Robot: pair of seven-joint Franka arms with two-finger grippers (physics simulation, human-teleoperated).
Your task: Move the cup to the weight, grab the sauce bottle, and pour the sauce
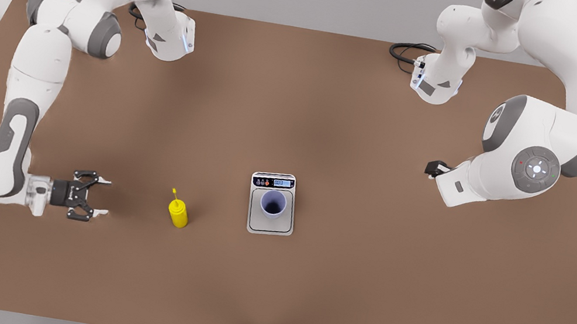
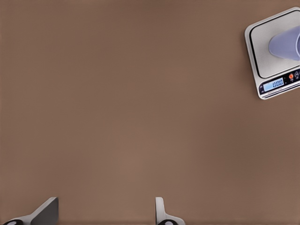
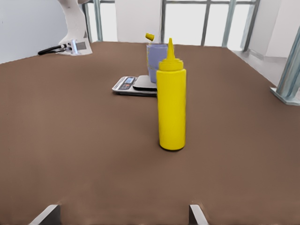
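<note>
table (image 1: 360, 293): matt brown, smooth, no grain or shine. bottle (image 1: 177, 212): bright yellow, looks like smooth plastic w/ soft sheen down the side in right wrist view. cup (image 1: 273, 204): pale lavender, smooth, semi-matt, dark inside. scale (image 1: 253, 221): silver-white body, brushed steel-look plate, glossy dark strip w/ lit display. arms: glossy white shells w/ grey matt joints. right gripper (image 1: 101, 195): black, matt; pale grey fingers (image 3: 47, 214). left gripper fingers (image 2: 46, 212): same grey, smooth.
</note>
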